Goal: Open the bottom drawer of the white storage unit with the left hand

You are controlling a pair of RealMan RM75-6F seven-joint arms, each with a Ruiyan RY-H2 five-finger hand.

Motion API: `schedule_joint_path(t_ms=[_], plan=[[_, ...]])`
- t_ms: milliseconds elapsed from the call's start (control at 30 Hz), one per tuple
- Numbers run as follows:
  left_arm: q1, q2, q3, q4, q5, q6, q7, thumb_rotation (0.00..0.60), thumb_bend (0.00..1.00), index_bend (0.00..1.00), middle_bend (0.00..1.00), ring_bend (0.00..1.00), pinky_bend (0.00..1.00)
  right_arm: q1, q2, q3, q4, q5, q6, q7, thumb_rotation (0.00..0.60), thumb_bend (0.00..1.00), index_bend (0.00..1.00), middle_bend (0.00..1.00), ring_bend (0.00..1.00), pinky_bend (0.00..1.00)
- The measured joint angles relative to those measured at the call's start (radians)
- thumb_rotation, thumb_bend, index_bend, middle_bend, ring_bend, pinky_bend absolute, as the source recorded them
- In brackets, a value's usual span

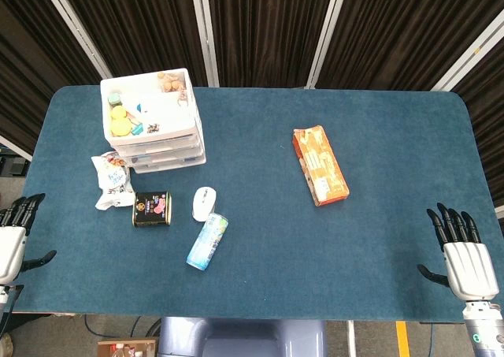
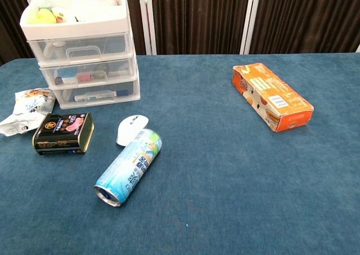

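nothing done yet: bottom drawer (image 2: 97, 92) of white storage unit (image 2: 81, 47) at table's far left is fully in, w/ left hand (image 1: 14, 239) empty, fingers apart, well off by near-left edge.

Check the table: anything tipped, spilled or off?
One thing: the drink can lies on its side near the white mouse, in front of the storage unit. No spill visible. The snack bag looks crumpled. All drawers are closed.
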Motion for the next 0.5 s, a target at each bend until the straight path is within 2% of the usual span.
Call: schedule_joint_path(t_ms=[33,167,233,367,500], plan=[[-0.001,-0.003,-0.003,-0.002,-0.001,0.001,-0.004,0.6,0.46,0.09,0.75,0.68,0.75,0.0,0.0,-0.001,-0.001,-0.003,0.0,-0.001,0.6,0.08,0.0,0.0,0.0,0.04],[-0.012,-0.016,-0.016,-0.035,-0.028,-0.021,-0.043,0.6,0.61,0.11,0.93,0.86,0.88,0.0,0.001,-0.004,-0.003,-0.01,0.003,0.007,0.6,0.08,0.0,0.0,0.0,0.04],[-0.022,-0.02,-0.028,-0.075,-0.061,-0.051,-0.07,0.6,0.65,0.11,0.97,0.9,0.91,0.0,0.003,-0.005,-0.003,-0.012,0.002,0.014,0.6,0.08,0.0,0.0,0.0,0.04],[-0.053,-0.03,-0.066,-0.162,-0.167,-0.12,-0.107,0.6,0.68,0.11,0.99,0.93,0.95,0.0,0.009,-0.008,-0.007,-0.014,-0.002,0.026,0.6,0.08,0.0,0.0,0.0,0.04],[-0.104,-0.048,-0.124,-0.242,-0.336,-0.204,-0.128,0.6,0.69,0.1,1.0,0.95,0.96,0.001,0.01,-0.011,-0.009,-0.02,-0.004,0.032,0.6,0.08,0.0,0.0,0.0,0.04]])
